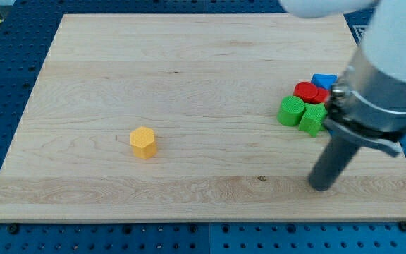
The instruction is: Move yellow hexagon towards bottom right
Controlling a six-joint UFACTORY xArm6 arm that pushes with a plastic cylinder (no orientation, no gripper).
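The yellow hexagon (144, 142) sits alone on the wooden board (189, 77), left of centre and toward the view's bottom. My tip (321, 186) rests on the board at the lower right, far to the right of the yellow hexagon and just below a cluster of blocks. The rod rises from the tip up into the arm's grey and white body at the view's right edge. The tip touches no block.
A cluster sits at the right: a green cylinder (292, 111), a green block (313, 118), a red cylinder (308, 92) and a blue block (323, 81), partly hidden by the arm. The blue perforated table surrounds the board.
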